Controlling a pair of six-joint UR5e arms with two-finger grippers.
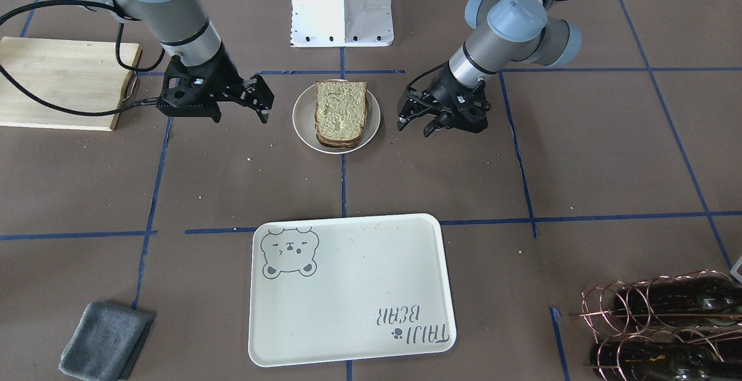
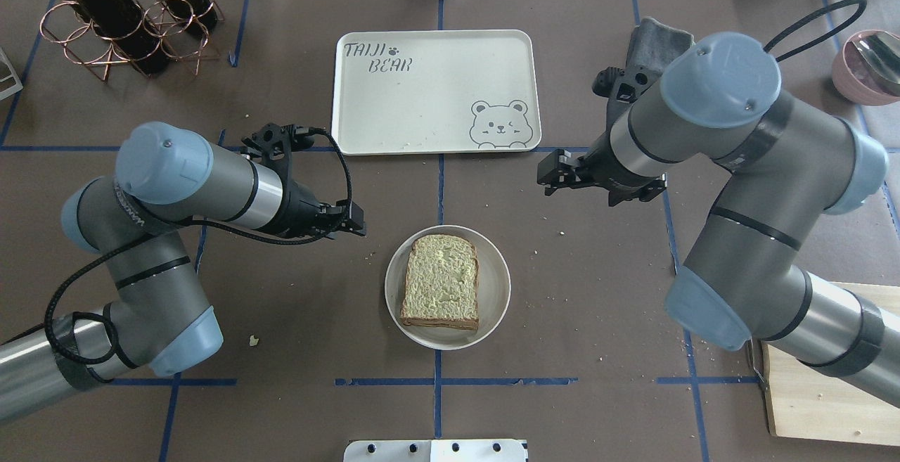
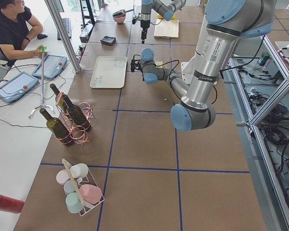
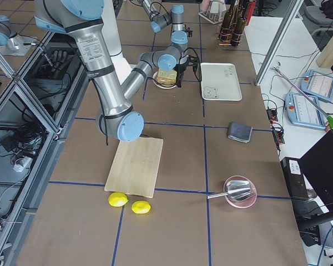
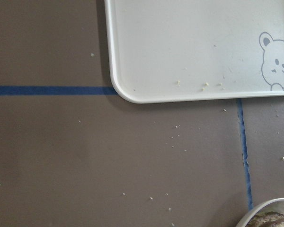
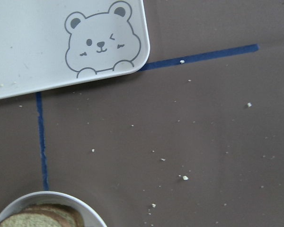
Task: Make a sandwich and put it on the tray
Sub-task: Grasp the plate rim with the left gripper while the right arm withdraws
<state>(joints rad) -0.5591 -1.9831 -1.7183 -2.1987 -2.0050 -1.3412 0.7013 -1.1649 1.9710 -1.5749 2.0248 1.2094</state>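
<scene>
The sandwich (image 1: 341, 111), two stacked slices of greenish-tan bread with dark crust, lies on a small round plate (image 1: 301, 124) at the table's middle; no egg shows. It also shows in the overhead view (image 2: 441, 280). The cream-white bear tray (image 1: 348, 294) lies bare beyond it, also in the overhead view (image 2: 422, 96). My left gripper (image 1: 414, 127) hovers open and empty beside the plate, also in the overhead view (image 2: 355, 221). My right gripper (image 1: 265, 105) hovers open and empty on the plate's other side, also overhead (image 2: 548, 172). Both wrist views show a tray corner (image 5: 203, 42) (image 6: 38, 47).
A wooden cutting board (image 2: 823, 392) lies by my right arm. A grey cloth (image 1: 104, 340) lies beside the tray. A copper rack of wine bottles (image 2: 119, 12) stands far left. A pink bowl (image 2: 868, 61) sits far right. Crumbs dot the brown table.
</scene>
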